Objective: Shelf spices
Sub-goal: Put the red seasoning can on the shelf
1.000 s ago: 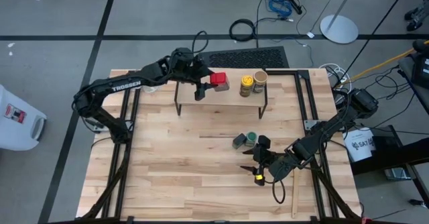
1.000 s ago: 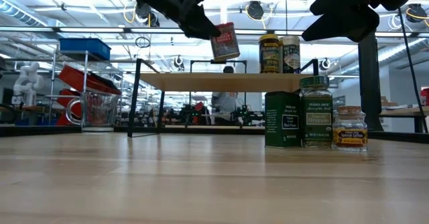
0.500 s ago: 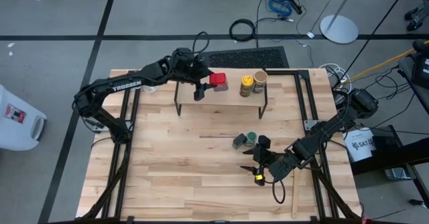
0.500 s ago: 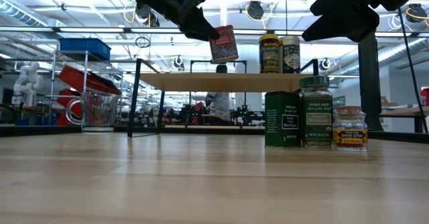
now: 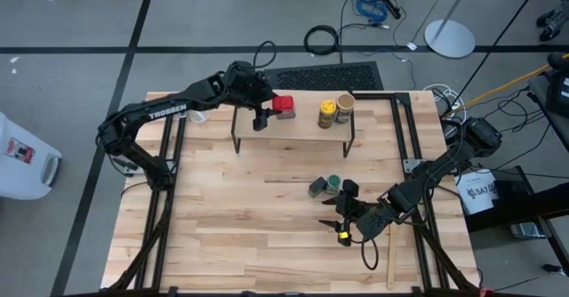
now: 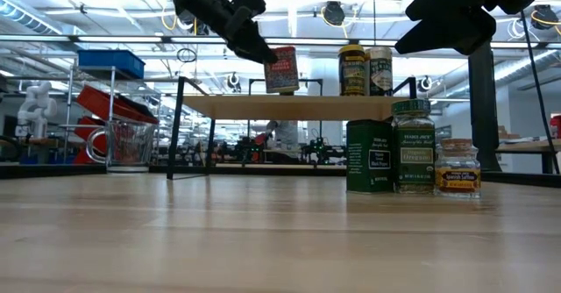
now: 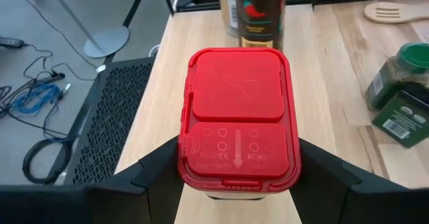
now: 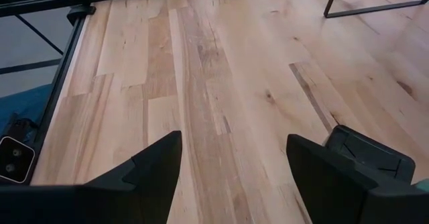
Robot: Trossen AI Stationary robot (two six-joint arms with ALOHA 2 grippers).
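i see left gripper (image 7: 238, 184) jaws clamped on red tin (image 7: 237, 120) over shelf (image 5: 293, 122) | right gripper (image 8: 231, 163) jaws wide, empty | arm reads "trossen"

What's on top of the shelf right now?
On the shelf, the yellow jar and the tan jar stand at one end. The left gripper holds the red tin at the plank; whether its base touches is hidden.
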